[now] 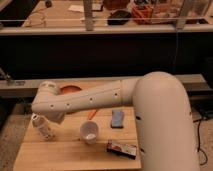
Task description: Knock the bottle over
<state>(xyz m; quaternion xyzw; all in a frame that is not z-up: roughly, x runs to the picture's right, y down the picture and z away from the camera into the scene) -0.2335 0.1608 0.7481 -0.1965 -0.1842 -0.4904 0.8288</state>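
Observation:
The bottle (43, 128) is small, slim and whitish with a round white cap. It stands at the left of the wooden table (65, 155) and leans a little, cap to the upper left. My white arm reaches across from the right. The gripper (58, 117) hangs under the arm's left end, just right of the bottle's top and close to it. A short white cup (90, 133) stands to the right of the bottle.
A blue object (117, 119) lies behind the cup and a dark packet (121, 149) lies in front of it. An orange thing (70, 90) shows behind the arm. A dark shelf with clutter runs along the back.

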